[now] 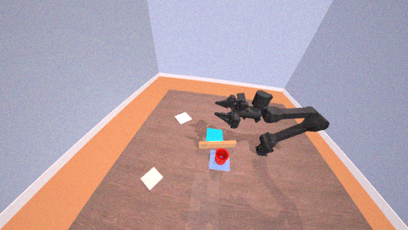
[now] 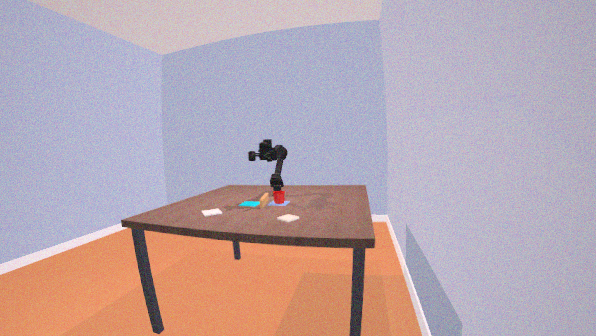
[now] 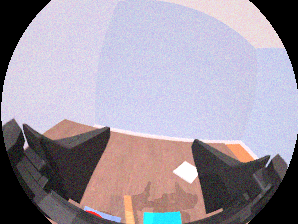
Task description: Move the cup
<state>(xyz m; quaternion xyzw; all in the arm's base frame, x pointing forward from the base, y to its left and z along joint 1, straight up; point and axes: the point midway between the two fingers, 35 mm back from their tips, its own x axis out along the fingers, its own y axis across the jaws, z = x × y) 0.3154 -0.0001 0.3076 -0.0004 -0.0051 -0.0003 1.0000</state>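
Table [image 1: 137,205] [image 2: 240,235] [image 3: 115,170] | red cup [image 1: 223,157] [image 2: 279,197] upright, long axis vertical | claw [image 1: 215,108] [image 2: 251,156] [image 3: 152,138] wide open, holding nothing

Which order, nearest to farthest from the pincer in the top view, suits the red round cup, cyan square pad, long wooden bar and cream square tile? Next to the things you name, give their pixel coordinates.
From the pincer [image 1: 215,109] [image 2: 251,156] [image 3: 152,138]:
1. Cyan square pad [image 1: 214,134] [image 2: 248,204] [image 3: 162,218], beyond the bar from the cup
2. Long wooden bar [image 1: 217,144] [image 2: 264,200] [image 3: 129,209], between the pads
3. Red round cup [image 1: 221,162] [image 2: 279,197], on the blue pad [image 1: 213,167] [image 2: 286,203] [image 3: 107,215]
4. Cream square tile [image 1: 151,179] [image 2: 288,218], lower left
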